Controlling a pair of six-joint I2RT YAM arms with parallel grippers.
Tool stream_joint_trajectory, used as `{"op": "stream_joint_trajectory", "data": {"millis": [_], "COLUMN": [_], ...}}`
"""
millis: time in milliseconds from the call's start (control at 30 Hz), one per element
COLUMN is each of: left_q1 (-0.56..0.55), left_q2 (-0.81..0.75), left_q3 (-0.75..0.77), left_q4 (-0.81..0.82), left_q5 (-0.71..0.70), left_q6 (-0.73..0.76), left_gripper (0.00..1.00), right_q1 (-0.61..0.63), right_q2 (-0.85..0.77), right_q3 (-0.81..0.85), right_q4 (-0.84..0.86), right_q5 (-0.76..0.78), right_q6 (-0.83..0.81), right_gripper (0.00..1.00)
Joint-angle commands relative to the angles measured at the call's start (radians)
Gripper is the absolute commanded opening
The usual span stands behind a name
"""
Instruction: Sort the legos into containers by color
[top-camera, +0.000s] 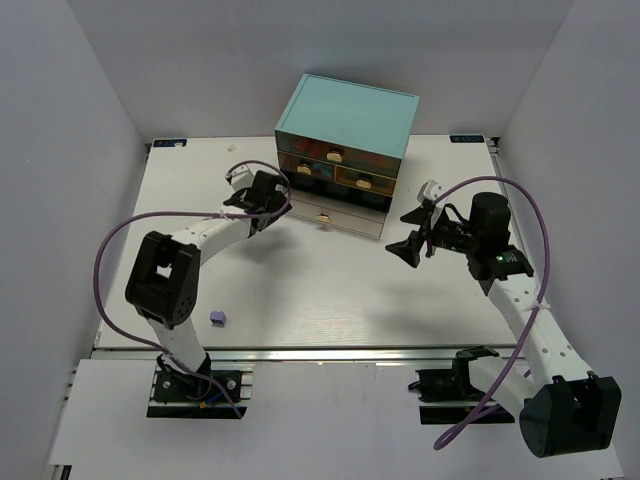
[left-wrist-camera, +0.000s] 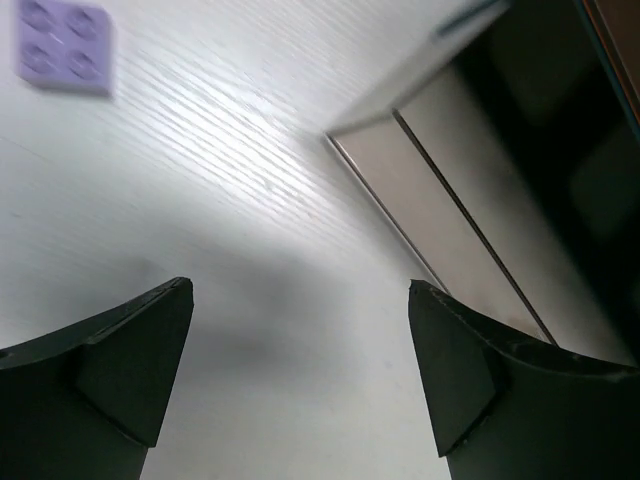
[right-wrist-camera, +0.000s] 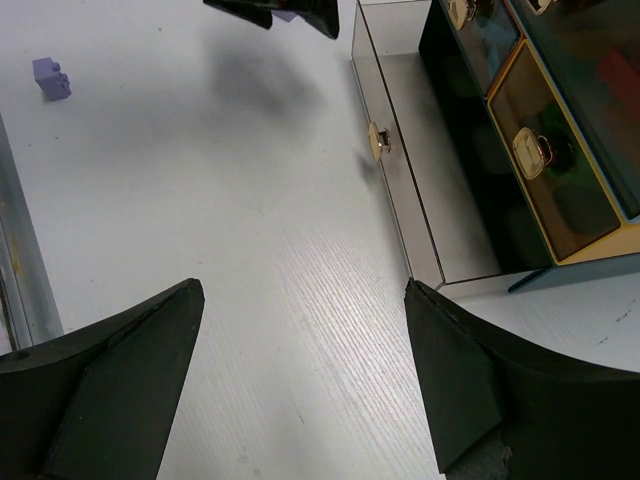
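My left claw (left-wrist-camera: 300, 290) wide open, empty; right claw (right-wrist-camera: 302, 288) same. Brick (left-wrist-camera: 65, 45) upper left: light, hard, slick, I think; better pinch flat sides.

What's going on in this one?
Lego sorting, with nothing held right now. The left gripper is open beside the pulled-out bottom drawer of the cabinet, and a lavender lego lies just ahead of it. The right gripper hangs open in front of the cabinet's right side. A second lego, also lavender, lies on the table near its front left.
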Motion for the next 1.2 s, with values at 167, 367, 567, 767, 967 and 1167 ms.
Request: {"op": "stream_joint_trajectory", "data": {"millis": [167,367,567,767,967,1167], "left_q1": [0.107,0.19,0.23,0.259,0.259,0.259], "left_q2": [0.136,0.253,0.357,0.394,0.33,0.256], "left_q3": [0.244,0.316,0.389,0.415,0.337,0.3], "left_q4": [-0.302,-0.351,-0.353,-0.328,-0.267,-0.232], "left_q5": [-0.192,-0.18,-0.172,-0.118,-0.045,0.018], "left_q6": [0.107,0.182,0.261,0.291,0.299,0.324], "left_gripper": [0.98,0.98,0.98,0.85,0.59,0.25], "right_q1": [-0.003,-0.003,0.0,-0.003,0.0,-0.002], "right_q2": [-0.002,-0.002,0.011,0.018,0.023,0.017], "right_q3": [0.01,0.01,0.012,0.013,0.012,0.013], "right_q4": [0.0,-0.001,-0.006,-0.006,-0.004,-0.007], "right_q5": [-0.012,-0.01,-0.007,-0.001,0.0,-0.003], "right_q6": [-0.011,-0.013,-0.021,-0.022,-0.022,-0.022], "right_gripper": [0.87,0.87,0.87,0.87,0.87,0.87]}}
